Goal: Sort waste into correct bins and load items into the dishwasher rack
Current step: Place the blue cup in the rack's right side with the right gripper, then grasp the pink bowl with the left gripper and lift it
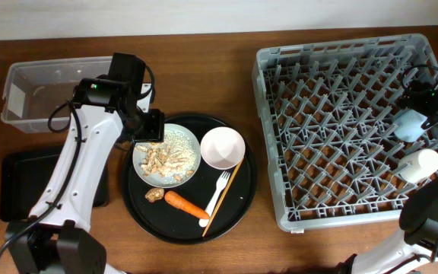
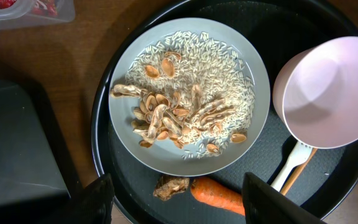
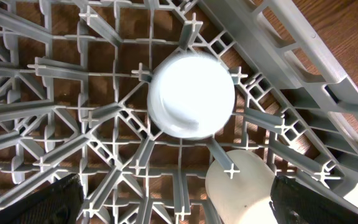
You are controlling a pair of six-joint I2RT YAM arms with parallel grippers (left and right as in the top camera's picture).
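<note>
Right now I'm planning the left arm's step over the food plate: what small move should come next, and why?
Probably lower the left gripper, jaws open, toward the rim of the plate to take hold of it. The jaws hang empty above it, and rice and shells cover the plate, so it likely needs tipping into a bin before it goes in the rack.

The dishwasher rack (image 1: 325,129) stands mostly open, pegs everywhere; a light-blue cup (image 1: 411,125) and a cream cup (image 1: 420,164) block its 3 o'clock edge. On the round tray (image 1: 147,213), plate (image 1: 179,176) and bowl (image 1: 223,148) fill 10 to 2 o'clock; bare floor lies around 7 o'clock, past the carrot (image 1: 187,204).
</note>
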